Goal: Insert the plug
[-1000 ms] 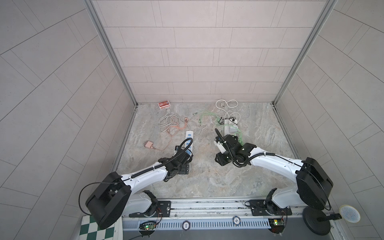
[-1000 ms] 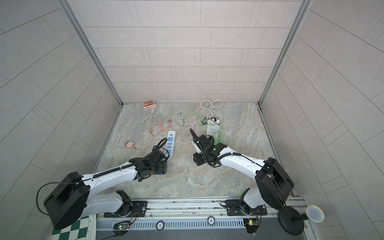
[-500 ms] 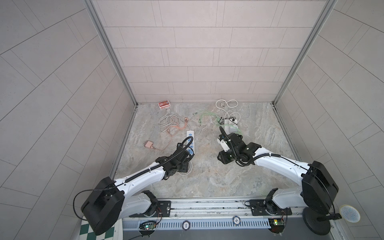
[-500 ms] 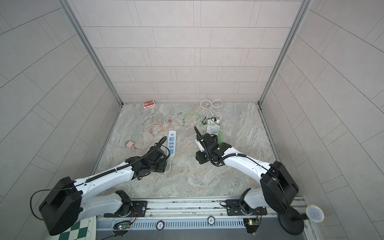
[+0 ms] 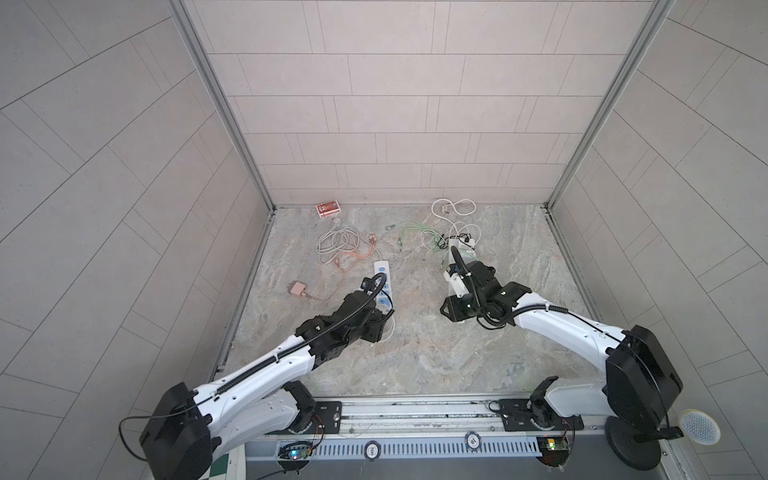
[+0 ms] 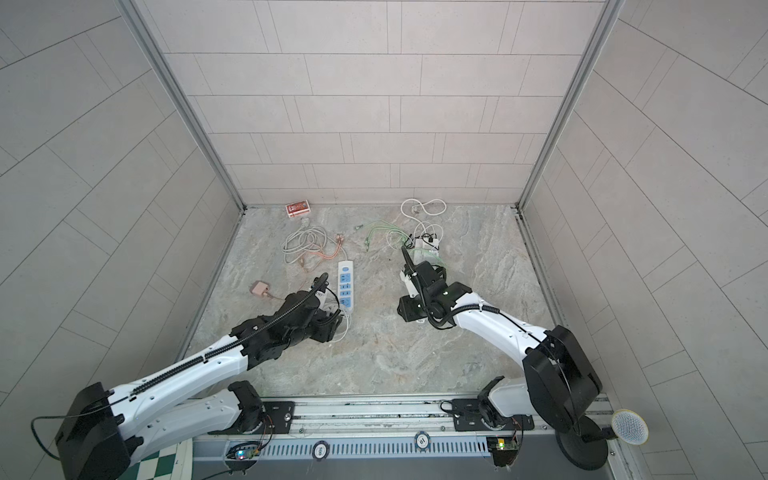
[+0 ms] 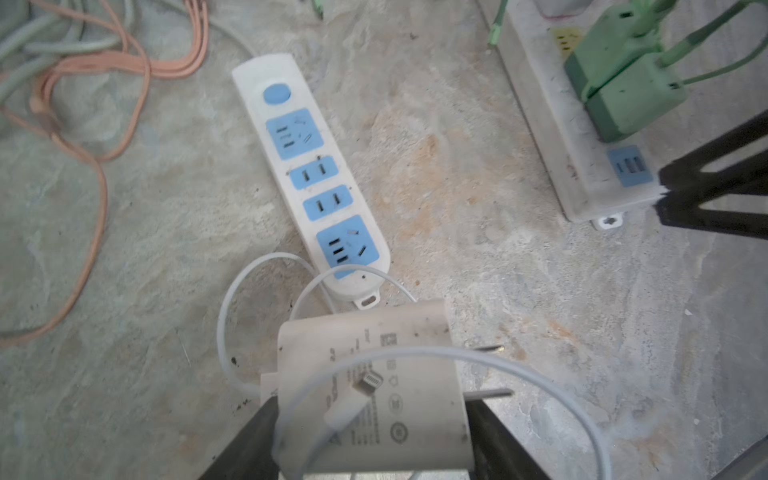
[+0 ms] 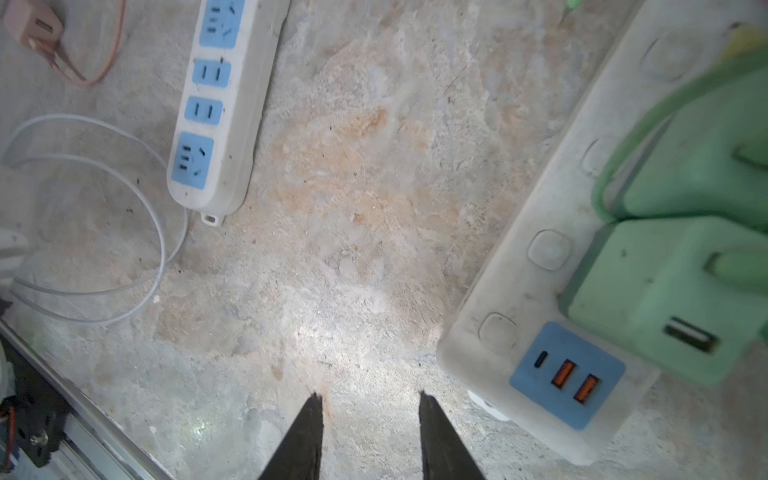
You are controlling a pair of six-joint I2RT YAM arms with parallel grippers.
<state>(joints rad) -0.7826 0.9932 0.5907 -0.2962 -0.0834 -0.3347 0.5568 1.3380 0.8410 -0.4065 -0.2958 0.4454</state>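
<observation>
The plug (image 7: 370, 386) is a white charger block with two metal prongs and a thin white cable (image 7: 540, 386) looped over it. My left gripper (image 7: 372, 405) is shut on it, one jaw on each side. It hangs just short of the near end of the white power strip (image 7: 309, 178) with blue sockets, seen in both top views (image 5: 383, 286) (image 6: 345, 289). In the top views the left gripper (image 5: 380, 328) hides the plug. My right gripper (image 8: 370, 399) stands open and empty over bare floor, beside a second, dusty white strip (image 8: 540, 257).
Two green adapters (image 8: 665, 303) sit plugged into the second strip (image 5: 461, 249). A pink adapter (image 5: 297, 288) lies at the left. Grey and orange cables (image 5: 332, 245), green cables (image 5: 411, 232), a white cable (image 5: 453, 205) and a red box (image 5: 328, 208) lie towards the back wall.
My left gripper's jaws have narrowed onto the plug, and that arm has shifted slightly. The right arm has drifted a little to the right, its jaws unchanged.
</observation>
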